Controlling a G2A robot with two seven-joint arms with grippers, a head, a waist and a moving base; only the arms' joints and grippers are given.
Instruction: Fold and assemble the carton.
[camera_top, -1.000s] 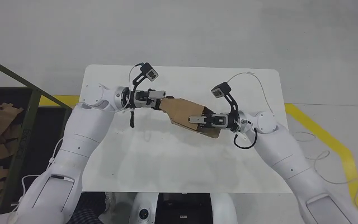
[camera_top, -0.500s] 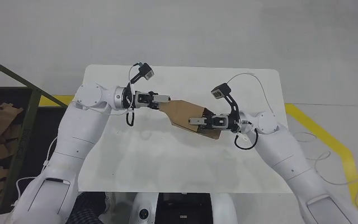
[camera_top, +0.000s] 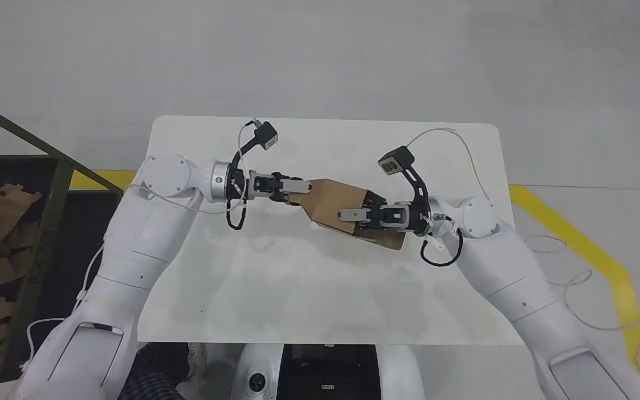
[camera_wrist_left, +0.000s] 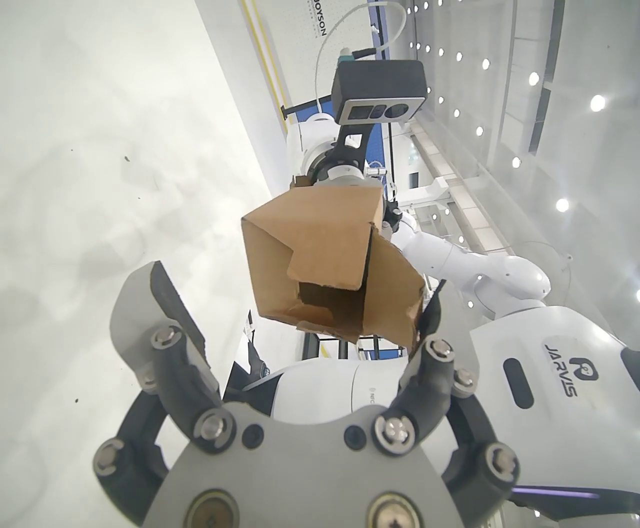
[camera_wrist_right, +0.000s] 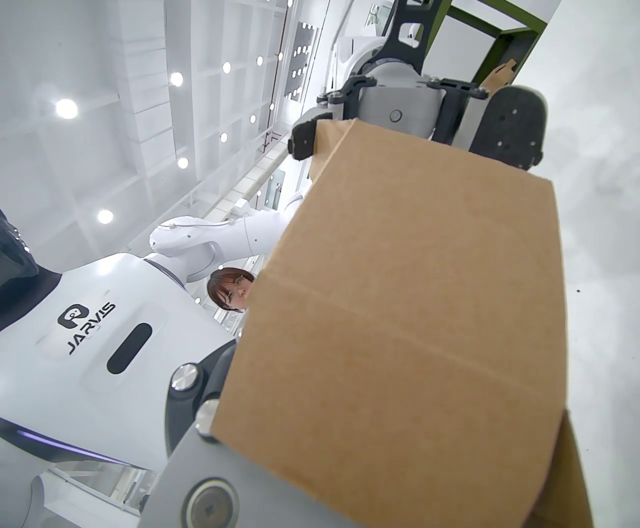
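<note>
a dark bin (camera_top: 25, 240) of cardboard scraps stands left of the white table (camera_top: 200, 290). the brown carton (camera_top: 335, 198) hangs above mid-table, its far end clamped in the right gripper (camera_top: 347, 214). its other end is half-folded, flaps ajar. the left gripper (camera_wrist_left: 295, 295) is spread wide there, one finger (camera_wrist_left: 435, 325) touching a flap's edge.

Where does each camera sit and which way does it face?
Top: above the arms, looking down at the table; left gripper and right gripper at the carton.
Left wrist: behind the open left gripper, facing the carton's flapped end; right arm beyond.
Right wrist: behind the right gripper, looking along the carton's side to the left gripper.
Shared: both wrist views show the carton and left gripper.
</note>
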